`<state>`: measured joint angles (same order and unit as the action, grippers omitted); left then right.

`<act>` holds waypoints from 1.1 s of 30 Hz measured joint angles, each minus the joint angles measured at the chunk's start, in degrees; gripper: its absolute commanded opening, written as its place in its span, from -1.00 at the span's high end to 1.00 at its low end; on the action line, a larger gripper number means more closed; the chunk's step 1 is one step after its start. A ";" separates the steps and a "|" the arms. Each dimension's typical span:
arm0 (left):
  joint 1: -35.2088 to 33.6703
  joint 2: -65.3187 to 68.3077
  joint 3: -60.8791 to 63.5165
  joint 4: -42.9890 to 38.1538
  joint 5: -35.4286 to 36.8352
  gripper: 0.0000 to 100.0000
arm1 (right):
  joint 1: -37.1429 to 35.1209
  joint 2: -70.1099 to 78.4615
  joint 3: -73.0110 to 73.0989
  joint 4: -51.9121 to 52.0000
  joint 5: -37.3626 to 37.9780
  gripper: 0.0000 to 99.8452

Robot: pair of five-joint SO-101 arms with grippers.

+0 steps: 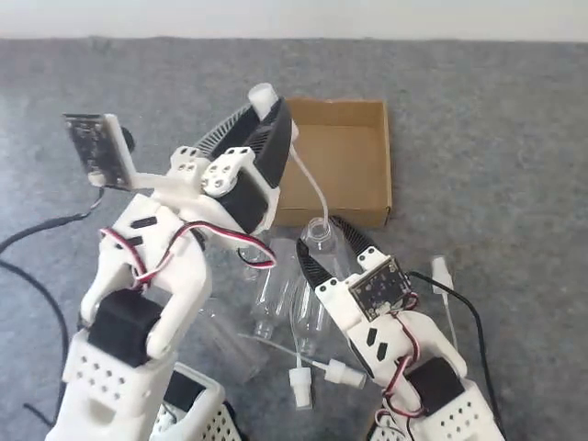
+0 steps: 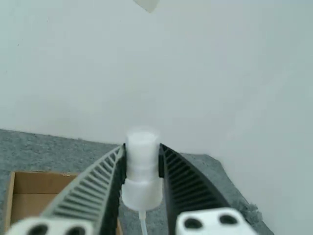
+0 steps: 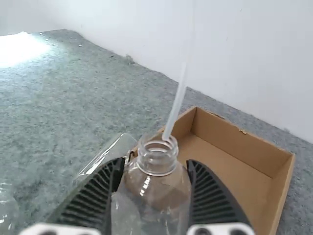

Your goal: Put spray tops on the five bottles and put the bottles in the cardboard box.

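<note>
My left gripper (image 2: 142, 152) is clamped on a white plastic spray top (image 2: 142, 182), one ribbed finger on each side of its collar. It holds the top high above the grey carpet (image 1: 496, 138), with the nozzle end up and its thin translucent dip tube (image 1: 310, 188) hanging down. My right gripper (image 3: 155, 167) is closed around a clear plastic bottle (image 3: 156, 198) just below its shoulder. The bottle stands upright with its threaded mouth uncapped. The tube's lower end meets the far rim of that mouth, though I cannot tell whether the tip is inside. Just behind the held bottle sits the shallow brown cardboard box (image 1: 387, 156), open at the top. More clear bottles (image 1: 276, 287) lie on their sides on the carpet between my two arms. Loose white spray tops (image 1: 300, 381) with their tubes lie near my right arm's base, and another (image 1: 441, 274) lies just beside that arm.
</note>
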<state>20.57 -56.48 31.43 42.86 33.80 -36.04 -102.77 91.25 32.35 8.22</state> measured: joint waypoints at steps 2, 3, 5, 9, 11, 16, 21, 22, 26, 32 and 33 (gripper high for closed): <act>0.35 0.00 0.79 -0.79 0.18 0.98 | 0.00 0.00 0.00 0.00 0.00 0.99; 0.44 0.00 1.23 -1.14 0.18 0.98 | 0.00 0.00 0.00 0.00 0.00 0.99; 0.44 0.00 2.11 -1.93 0.00 0.98 | 0.00 0.00 0.00 0.00 0.00 0.99; 0.44 0.00 2.64 -2.64 0.09 0.98 | 0.00 0.00 0.00 0.00 0.00 0.99; 0.44 0.00 3.43 -2.73 0.09 0.98 | 0.00 0.00 0.00 0.00 0.00 0.99; 0.44 0.00 4.92 -2.81 0.18 0.98 | 0.00 0.00 0.00 0.00 0.00 0.99; 0.44 0.00 5.63 -2.81 -0.97 0.98 | 0.00 -0.18 0.00 0.09 0.18 0.99; 0.44 -0.18 5.63 -2.81 -1.23 0.98 | 0.00 -0.18 0.00 0.18 0.18 0.99; 0.44 -3.43 5.63 -2.81 -1.49 0.98 | 0.09 -0.18 0.00 0.18 0.18 0.99; 0.44 -10.11 6.42 -2.81 -1.85 0.98 | 0.09 -0.18 0.00 0.18 0.18 0.99; 0.44 -10.73 6.95 -2.81 -1.93 0.98 | 0.09 -0.18 0.00 0.18 0.18 0.99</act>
<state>21.01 -67.21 38.37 40.04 31.87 -35.96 -102.95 91.25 32.53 8.40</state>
